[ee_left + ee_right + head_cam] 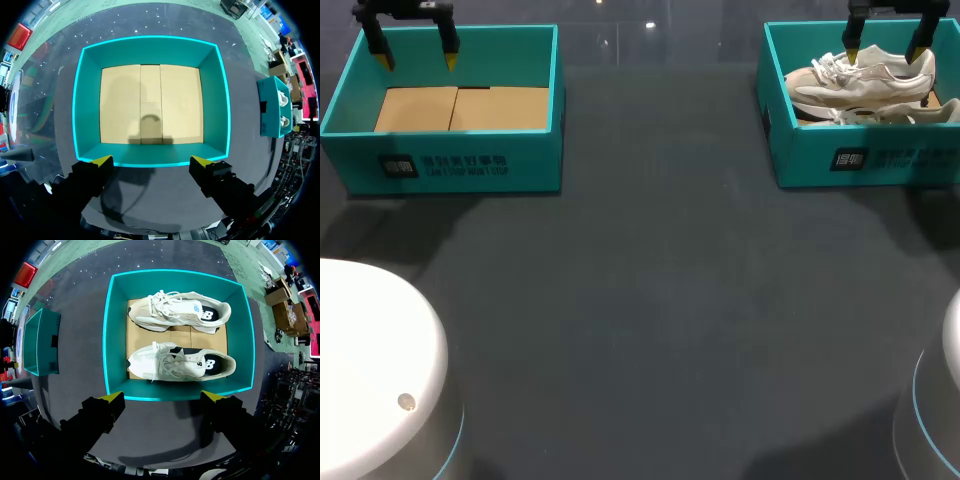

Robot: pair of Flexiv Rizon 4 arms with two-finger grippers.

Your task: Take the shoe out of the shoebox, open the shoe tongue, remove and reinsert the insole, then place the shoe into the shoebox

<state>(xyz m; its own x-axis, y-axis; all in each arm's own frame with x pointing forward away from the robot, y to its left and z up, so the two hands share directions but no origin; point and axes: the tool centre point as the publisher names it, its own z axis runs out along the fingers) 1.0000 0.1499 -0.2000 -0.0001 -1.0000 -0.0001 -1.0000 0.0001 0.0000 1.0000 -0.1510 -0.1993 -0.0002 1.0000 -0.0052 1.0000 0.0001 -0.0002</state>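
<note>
Two white sneakers [865, 82] lie side by side in the teal shoebox [840, 150] at the table's far right. In the right wrist view the nearer sneaker [182, 362] and the farther one [177, 312] rest on the cardboard floor of that shoebox [115, 330], toes pointing the same way. My right gripper [885, 52] [163, 397] hangs open above the box's near wall, touching nothing. My left gripper [417, 60] [151, 161] is open too, high over a second teal box [470, 165] [87, 100] at the far left, which holds only its cardboard floor.
Dark table surface [660, 300] spreads between the two boxes and toward the front. White rounded arm bases stand at the near left [370, 370] and near right [948, 400]. Each wrist view shows the other teal box off to the side [272, 110] [42, 342].
</note>
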